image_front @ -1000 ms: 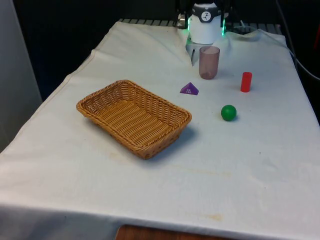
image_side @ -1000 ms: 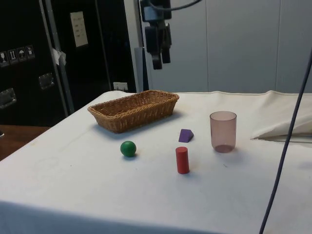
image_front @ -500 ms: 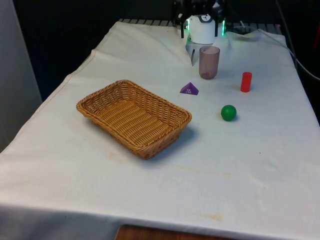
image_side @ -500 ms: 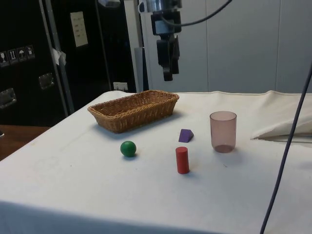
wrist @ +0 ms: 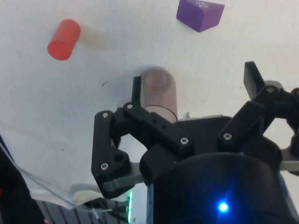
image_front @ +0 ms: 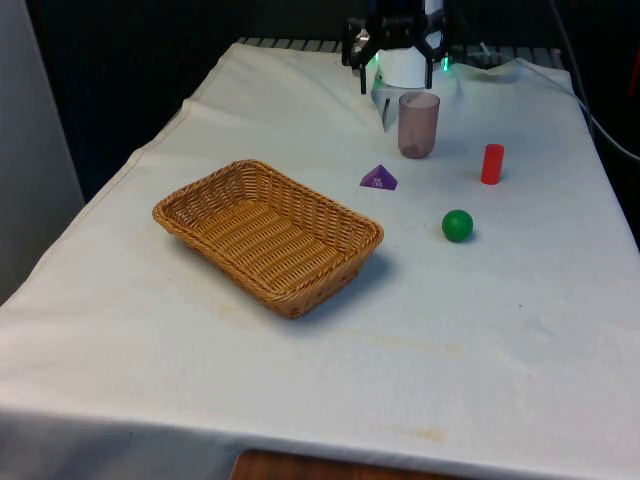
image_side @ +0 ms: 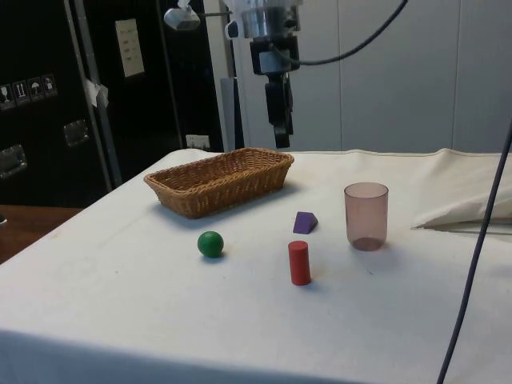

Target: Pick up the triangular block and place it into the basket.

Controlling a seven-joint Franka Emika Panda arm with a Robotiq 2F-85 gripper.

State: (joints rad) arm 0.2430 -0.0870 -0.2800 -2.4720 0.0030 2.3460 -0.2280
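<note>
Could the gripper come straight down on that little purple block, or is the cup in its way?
Probably yes. The purple block lies by itself on the cloth, apart from the cup, with nothing over it. The gripper hangs high above the table, fingers spread in the wrist view.

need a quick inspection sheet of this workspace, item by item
surface: white cloth over the table, lightly stained near the front edge, rumpled at the far end
job's things: purple triangular block on the cloth between basket and cup; wicker basket with nothing inside
clutter: translucent cup upright; red cylinder upright; green ball
grippers: gripper high above the table, fingers apart, holding nothing
cables: dark cable hanging at the side view's right
surroundings: dark cabinets behind in the side view; black curtains at the far end
</note>
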